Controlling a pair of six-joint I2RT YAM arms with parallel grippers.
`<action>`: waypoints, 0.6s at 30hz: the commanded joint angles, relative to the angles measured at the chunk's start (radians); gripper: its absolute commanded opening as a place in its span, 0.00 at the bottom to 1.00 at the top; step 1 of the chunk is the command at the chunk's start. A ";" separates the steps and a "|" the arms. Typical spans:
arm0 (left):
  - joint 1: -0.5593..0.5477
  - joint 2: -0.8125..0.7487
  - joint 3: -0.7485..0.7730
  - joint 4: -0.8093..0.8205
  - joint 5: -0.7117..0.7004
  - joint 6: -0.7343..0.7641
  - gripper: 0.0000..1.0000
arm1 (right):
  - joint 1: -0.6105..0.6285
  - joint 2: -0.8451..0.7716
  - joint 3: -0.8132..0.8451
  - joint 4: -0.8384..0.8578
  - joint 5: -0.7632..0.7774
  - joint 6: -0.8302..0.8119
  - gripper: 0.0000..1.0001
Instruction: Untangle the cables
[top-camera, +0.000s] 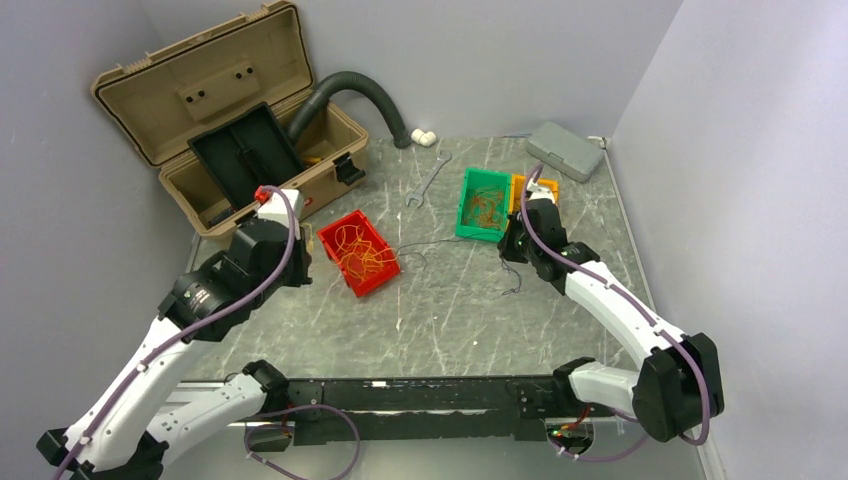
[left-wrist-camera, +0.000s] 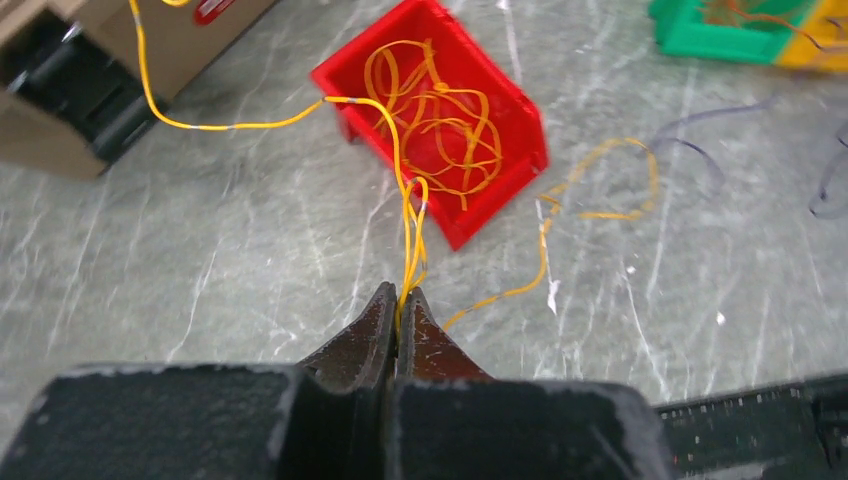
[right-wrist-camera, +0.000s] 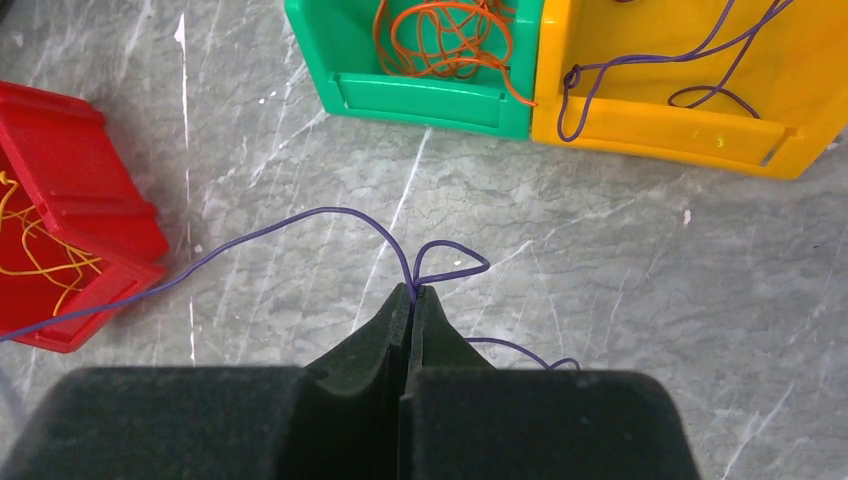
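- While both arms hover over the table (top-camera: 450, 320), each has one of the cables in its pinch. The left gripper (left-wrist-camera: 400, 297) has its jaws pressed together on a yellow wire (left-wrist-camera: 408, 215). The right gripper (right-wrist-camera: 412, 293) is closed the same way on a purple wire (right-wrist-camera: 290, 222).
- Position: the yellow wire runs from the tips to the near corner of the red bin (left-wrist-camera: 495, 205), then off left toward the toolbox (top-camera: 200, 90). The purple wire makes a small loop at the tips and trails left across the tabletop toward the red bin.
- Handling, as judged: the wires look very thin, light and limp. They are likely to snag on a neighbour or slip from the pads. Hold is best taken on a free run clear of any knot, with a slow, steady pull.
- Count of bins: three, one red, one green bin (right-wrist-camera: 420, 97) and one yellow bin (right-wrist-camera: 660, 135).
- Count of wires: one yellow tangle in the red bin, one orange tangle (right-wrist-camera: 445, 40) in the green, and purple strands in the yellow. Strands within a tangle cannot be counted.
- Loose on the tabletop: at least one dark loop (left-wrist-camera: 700, 150).
- Other items: one wrench (top-camera: 428, 180), one corrugated hose (top-camera: 365, 90) and one grey case (top-camera: 565, 150).
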 joint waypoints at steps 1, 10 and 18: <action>0.004 0.049 0.100 0.032 0.210 0.190 0.00 | -0.006 -0.033 -0.011 0.014 0.021 0.018 0.00; 0.004 0.217 0.212 0.065 0.467 0.272 0.00 | -0.008 -0.049 -0.020 0.031 -0.009 0.009 0.00; 0.024 0.425 0.363 -0.134 0.198 0.238 0.00 | -0.010 -0.083 -0.024 -0.005 0.050 0.004 0.00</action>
